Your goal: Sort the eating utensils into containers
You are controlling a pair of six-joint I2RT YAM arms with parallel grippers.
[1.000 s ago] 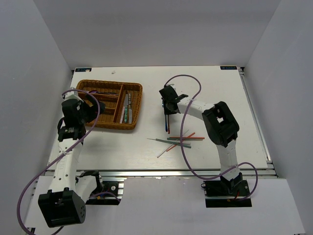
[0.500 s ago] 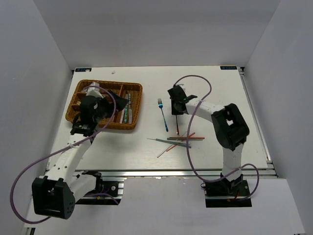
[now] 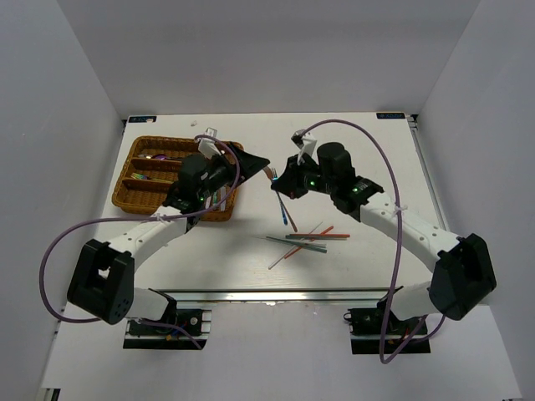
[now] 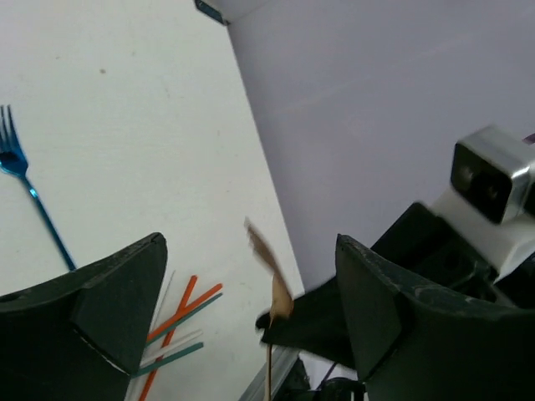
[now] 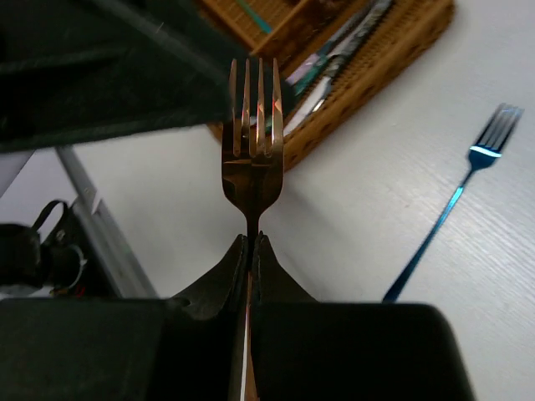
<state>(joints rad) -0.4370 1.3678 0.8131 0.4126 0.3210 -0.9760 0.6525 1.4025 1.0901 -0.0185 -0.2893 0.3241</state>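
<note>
Right gripper (image 5: 251, 244), pinching a copper fork (image 5: 253, 125) at frame centre, should hold it squarely between the left gripper's (image 4: 251, 305) spread fingers.

Copper fork (image 5: 253, 159): polished metal, v. glossy, mirror-like glints. Blue fork (image 5: 443, 215): shiny coloured metal. Wicker tray (image 5: 393, 60): woven, rough, matt brown. Counter (image 5: 501, 267): matt white w/ faint grain.
</note>
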